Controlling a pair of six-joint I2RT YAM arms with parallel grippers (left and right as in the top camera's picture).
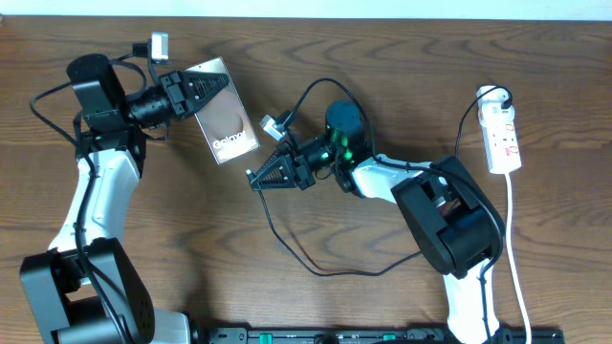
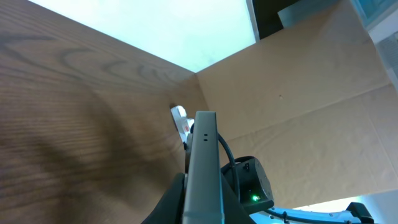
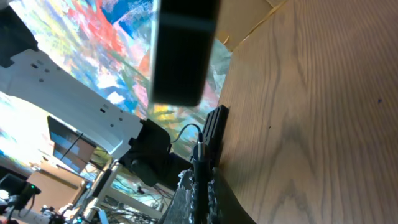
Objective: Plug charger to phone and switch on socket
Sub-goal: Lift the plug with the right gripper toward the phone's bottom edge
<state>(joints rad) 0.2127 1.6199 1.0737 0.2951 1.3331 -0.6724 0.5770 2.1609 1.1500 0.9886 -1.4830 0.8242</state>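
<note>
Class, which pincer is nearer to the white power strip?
Right. The right pincer, holding the charger, sits mid-table, away from the power strip; the left pincer, holding the phone, is farther.

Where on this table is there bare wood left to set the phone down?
Bare wood: the front stretch between the left arm and the charger loop, and the back patch between the right arm and the socket. Crowded: the middle, where the phone and right claw nearly meet.
</note>
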